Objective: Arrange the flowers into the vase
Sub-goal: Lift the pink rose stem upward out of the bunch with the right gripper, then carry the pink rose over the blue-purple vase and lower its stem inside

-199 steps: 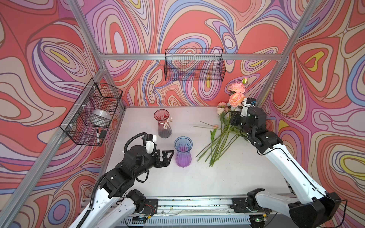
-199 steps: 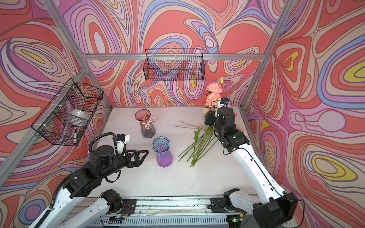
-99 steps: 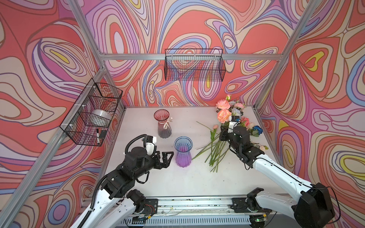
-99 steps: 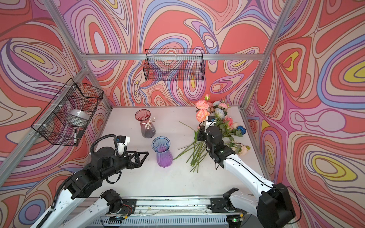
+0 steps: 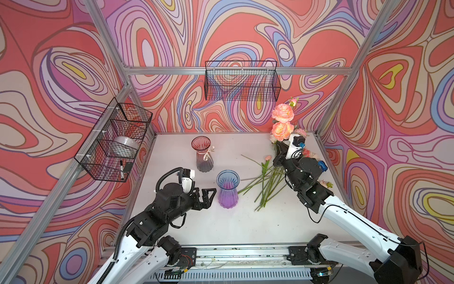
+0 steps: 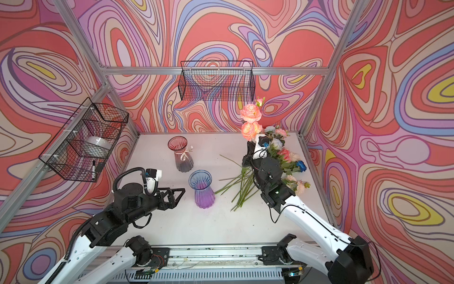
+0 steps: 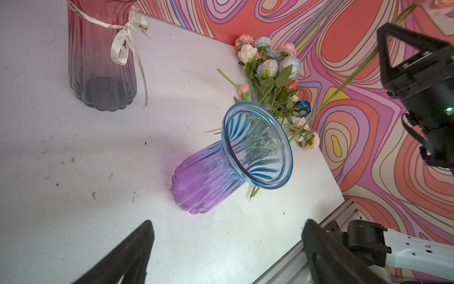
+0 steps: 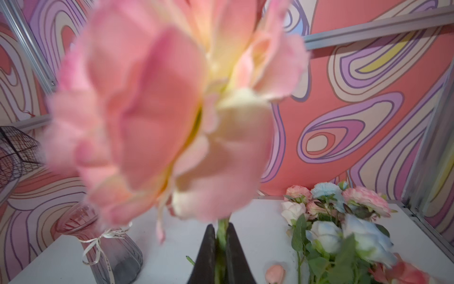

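flowers (image 6: 287,157) lie in a heap at the right rear of the table (image 5: 221,226), blooms toward the right wall, stems fanned out toward the blue vase (image 5: 227,189). i've got one peony stem (image 5: 282,113) up out of the heap: right gripper (image 8: 220,237) is clamped on its green stalk just under the pink blooms, holding it upright above the pile. blue vase stands upright mid-table, well apart from the held stem. red vase (image 5: 204,155) stands behind it, not touching. left gripper (image 5: 208,194) hovers just beside the blue vase on its left, jaws wide apart, nothing in them.
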`<state>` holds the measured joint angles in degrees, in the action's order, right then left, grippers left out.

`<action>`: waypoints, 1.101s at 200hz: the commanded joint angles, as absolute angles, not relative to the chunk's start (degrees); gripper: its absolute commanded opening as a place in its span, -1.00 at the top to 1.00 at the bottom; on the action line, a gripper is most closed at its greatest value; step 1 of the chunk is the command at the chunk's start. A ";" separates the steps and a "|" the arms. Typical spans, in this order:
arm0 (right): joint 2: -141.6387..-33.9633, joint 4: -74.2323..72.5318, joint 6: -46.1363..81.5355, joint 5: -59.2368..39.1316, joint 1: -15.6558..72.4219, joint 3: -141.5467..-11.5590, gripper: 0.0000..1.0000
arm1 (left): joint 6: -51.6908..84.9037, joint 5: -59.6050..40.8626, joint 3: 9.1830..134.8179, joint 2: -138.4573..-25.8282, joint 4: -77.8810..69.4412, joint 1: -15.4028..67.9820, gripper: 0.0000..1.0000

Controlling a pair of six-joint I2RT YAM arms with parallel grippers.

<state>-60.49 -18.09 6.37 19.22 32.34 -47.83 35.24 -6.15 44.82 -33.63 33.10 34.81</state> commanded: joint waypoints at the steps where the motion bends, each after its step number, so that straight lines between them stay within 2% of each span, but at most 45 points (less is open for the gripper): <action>1: -58.86 -17.55 5.84 16.13 33.01 -51.08 1.00 | 35.77 -5.71 44.52 -33.50 31.65 34.61 -0.92; 61: -60.25 -13.16 6.05 6.97 37.78 -66.16 1.00 | 34.88 -4.58 45.26 -33.51 33.18 34.59 -0.92; 92: -66.91 -13.28 4.45 3.85 44.98 -75.86 1.00 | 34.88 -3.59 45.18 -32.52 34.32 34.55 -0.93; 133: -78.46 -16.86 -0.76 5.60 53.80 -84.66 1.00 | 34.99 -3.30 45.44 -31.12 35.63 34.62 -0.92; 168: -84.12 -23.50 -4.36 10.71 55.70 -82.11 1.00 | 35.17 -3.48 45.63 -30.04 36.98 34.54 -0.93; 220: -84.21 -28.00 -1.80 13.83 57.45 -70.46 0.95 | 36.87 -4.89 43.54 -27.30 35.41 34.55 -0.92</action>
